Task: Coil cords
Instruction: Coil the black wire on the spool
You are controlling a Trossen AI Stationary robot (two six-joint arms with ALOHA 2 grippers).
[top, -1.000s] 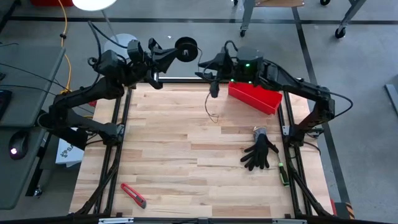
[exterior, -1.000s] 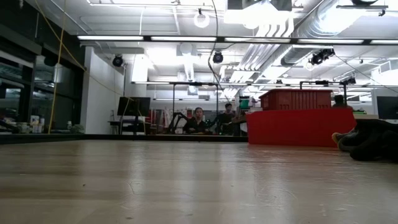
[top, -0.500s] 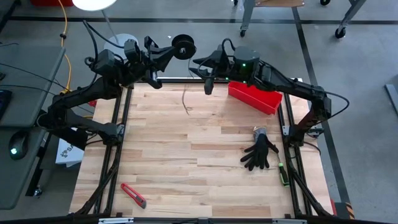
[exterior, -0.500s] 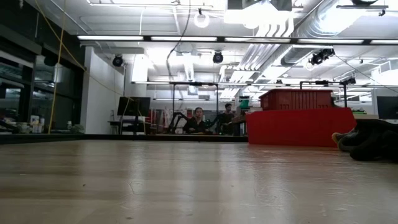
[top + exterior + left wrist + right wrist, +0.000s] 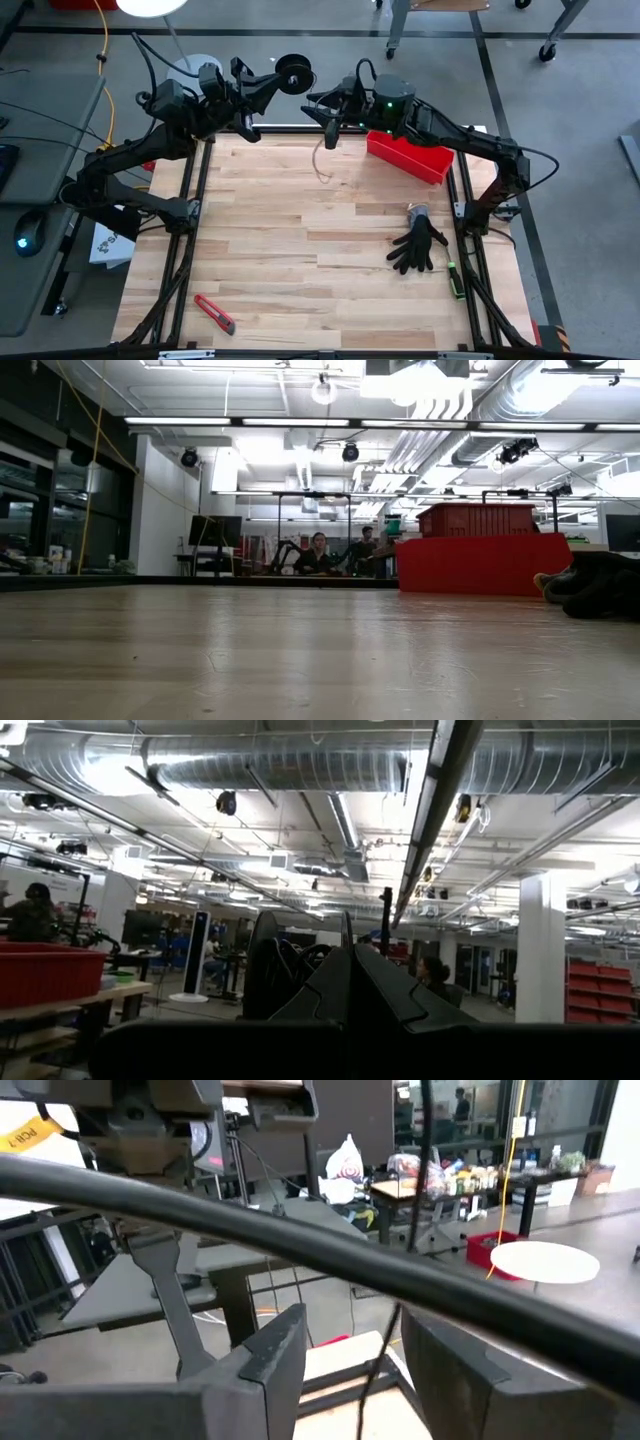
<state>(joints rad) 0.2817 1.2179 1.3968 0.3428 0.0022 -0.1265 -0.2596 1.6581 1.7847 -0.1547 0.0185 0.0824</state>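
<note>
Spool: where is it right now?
In the high view the black spool sits at the left gripper's tip, past the table's far edge, facing the right gripper.

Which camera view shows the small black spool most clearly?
The high view: the spool appears whole, round, at the left gripper beyond the table's far edge. The left wrist view shows only a dark edge-on shape; low and right wrist views show none.

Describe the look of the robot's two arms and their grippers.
Both arms are dark, near-black, built of jointed links with chunky housings at the joints. Thin black cables loop along them. The left gripper and the right gripper each end in two flat, dark, wedge-shaped fingers. A small green light glows on the right arm's wrist housing. No printed markings can be made out.
</note>
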